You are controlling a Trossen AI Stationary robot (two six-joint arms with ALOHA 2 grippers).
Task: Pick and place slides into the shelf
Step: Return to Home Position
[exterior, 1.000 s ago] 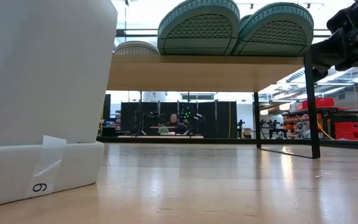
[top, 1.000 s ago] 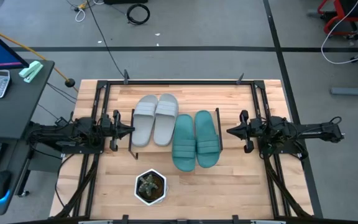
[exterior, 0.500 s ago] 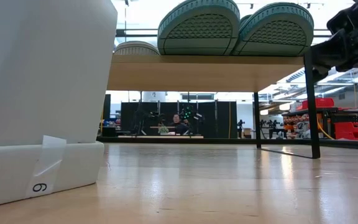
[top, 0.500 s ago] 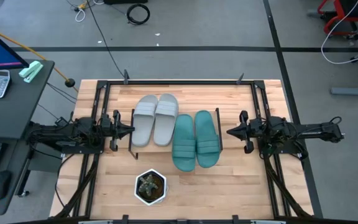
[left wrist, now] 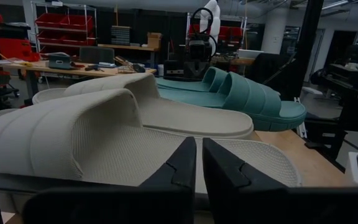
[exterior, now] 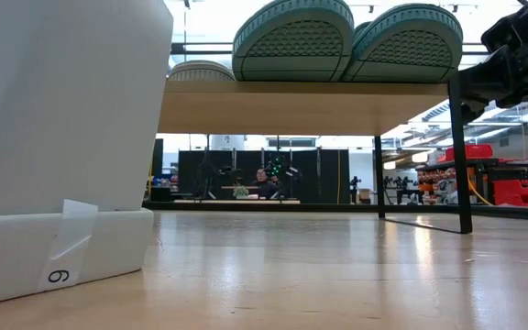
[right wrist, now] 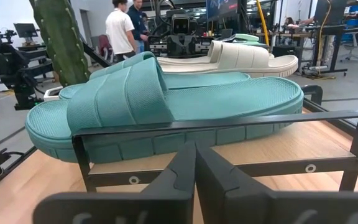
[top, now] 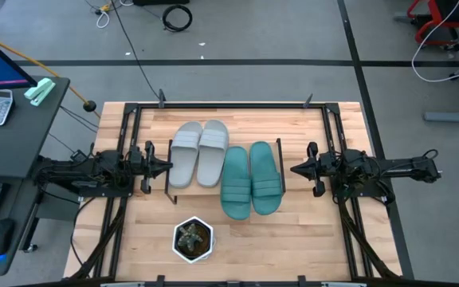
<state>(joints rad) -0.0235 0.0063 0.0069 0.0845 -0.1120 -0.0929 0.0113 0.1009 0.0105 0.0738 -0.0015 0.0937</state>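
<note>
1. All four slides are set on the shelf (exterior: 310,108), the grey pair (top: 200,151) just beside the teal pair (top: 252,179), so the board is filled side by side.
2. The left jaws are parked off the shelf's left end and the right jaws off its right end. Both are drawn together and hold nothing, as nothing is judged left to carry.
3. The teal pair seems to overhang the board's near edge, though the low view is partly blocked.
4. A potted plant (top: 193,240) is kept on the counter (top: 309,239), apart from the shelf.
</note>
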